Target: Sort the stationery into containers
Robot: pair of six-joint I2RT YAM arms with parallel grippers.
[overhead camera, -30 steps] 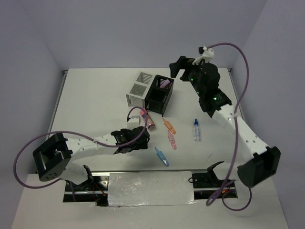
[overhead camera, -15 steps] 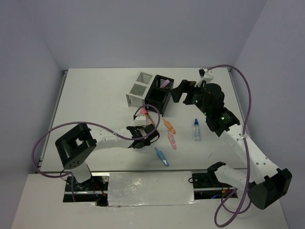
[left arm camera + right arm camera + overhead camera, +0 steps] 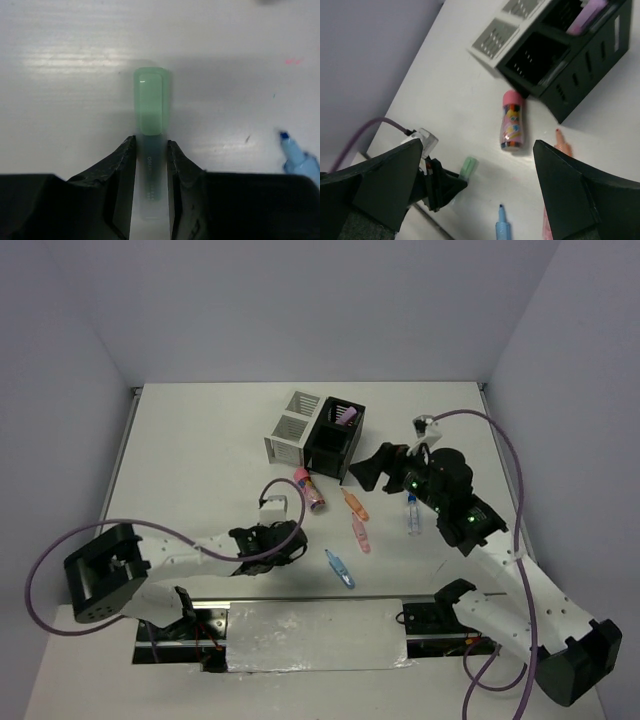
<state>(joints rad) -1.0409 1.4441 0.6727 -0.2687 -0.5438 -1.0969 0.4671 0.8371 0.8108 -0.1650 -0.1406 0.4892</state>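
Gripping the green highlighter (image 3: pixel 150 107) by its pale barrel, my left gripper (image 3: pixel 151 150) has its jaws closed on it from both sides, with the green cap sticking out past the fingertips. The wrist camera shows it low over the table (image 3: pixel 200 450), but I cannot tell whether it is touching the surface. From overhead, that gripper (image 3: pixel 285 540) sits at the near left of the scattered items, and the right wrist camera also shows the green cap (image 3: pixel 468 167) poking out of it. Just beside it to the right lies the blue pen (image 3: pixel 339 568), whose tip also shows at the edge of the left wrist view (image 3: pixel 300 157). Further back lie the pink pen (image 3: pixel 360 535) and the orange pen (image 3: pixel 354 504), almost end to end. The pink tube (image 3: pixel 311 488) lies just in front of the black box (image 3: pixel 335 440). The white box (image 3: pixel 290 428) stands against the black one's left side, and a purple item (image 3: pixel 346 415) sticks up from a back compartment of the black box. The clear bottle (image 3: pixel 413 513) with its blue cap lies apart on the right. My right gripper (image 3: pixel 365 472) hangs above the table between the bottle and the black box, jaws spread wide with nothing between them.
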